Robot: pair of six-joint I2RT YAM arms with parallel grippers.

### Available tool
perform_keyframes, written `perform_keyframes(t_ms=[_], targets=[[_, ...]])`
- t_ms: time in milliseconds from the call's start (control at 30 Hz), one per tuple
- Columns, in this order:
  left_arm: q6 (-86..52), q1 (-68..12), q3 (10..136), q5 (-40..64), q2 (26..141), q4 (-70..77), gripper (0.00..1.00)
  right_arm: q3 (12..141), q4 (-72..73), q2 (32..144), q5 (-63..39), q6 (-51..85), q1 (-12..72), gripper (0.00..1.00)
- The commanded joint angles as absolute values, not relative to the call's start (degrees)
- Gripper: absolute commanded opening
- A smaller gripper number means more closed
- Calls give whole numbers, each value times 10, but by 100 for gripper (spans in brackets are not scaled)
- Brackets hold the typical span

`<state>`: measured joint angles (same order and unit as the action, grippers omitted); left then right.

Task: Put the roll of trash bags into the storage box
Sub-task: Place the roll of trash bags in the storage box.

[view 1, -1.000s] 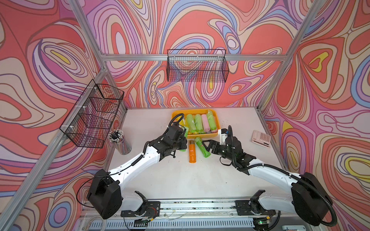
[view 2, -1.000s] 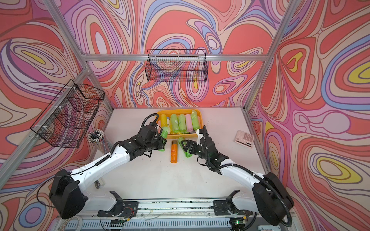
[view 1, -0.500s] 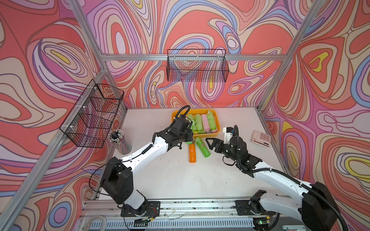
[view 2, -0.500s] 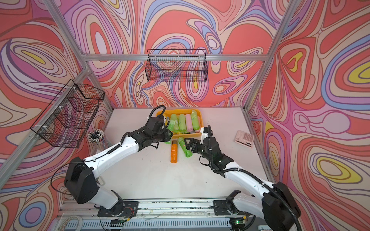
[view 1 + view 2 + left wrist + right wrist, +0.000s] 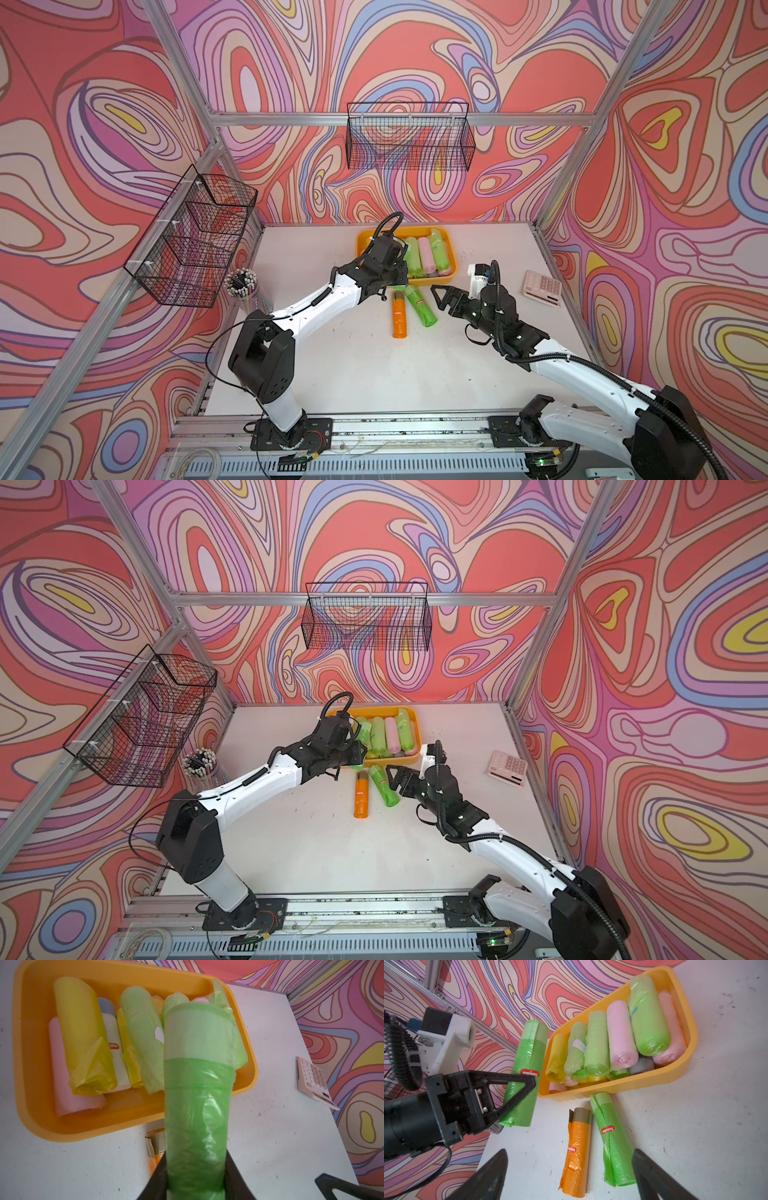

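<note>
Green plastic roll of trash bags [image 5: 197, 1084] is clamped in the left gripper [image 5: 196, 1159], seemingly over the near rim of the shallow orange-yellow storage box [image 5: 83, 1132]; right gripper [image 5: 569, 1154] gapes wide, empty.

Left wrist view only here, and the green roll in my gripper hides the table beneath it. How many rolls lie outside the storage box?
Observer: Two, an orange roll and a green roll, side by side on the table in front of the storage box.
Operator: What's the right gripper doing?
Observer: The right gripper is open and empty, pointed at those two rolls.
Operator: Is my roll clear of the table?
Observer: Yes. The right wrist view shows the held green roll lifted beside the box's corner, in the left gripper.
</note>
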<state>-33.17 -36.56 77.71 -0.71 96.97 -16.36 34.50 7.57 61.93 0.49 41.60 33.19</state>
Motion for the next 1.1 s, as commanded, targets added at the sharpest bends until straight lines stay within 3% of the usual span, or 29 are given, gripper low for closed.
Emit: perform_keyframes(t_ms=[0,633,1067], targets=[[-324,-349,818,-18,988,-139,10,338,59,604,16,412,335,95],[-329,-288,925,-41,1121,-155,7,336,49,618,17,407,335,95],[-342,-251,981,-2,1213,-170,7,322,65,642,1,412,335,95]])
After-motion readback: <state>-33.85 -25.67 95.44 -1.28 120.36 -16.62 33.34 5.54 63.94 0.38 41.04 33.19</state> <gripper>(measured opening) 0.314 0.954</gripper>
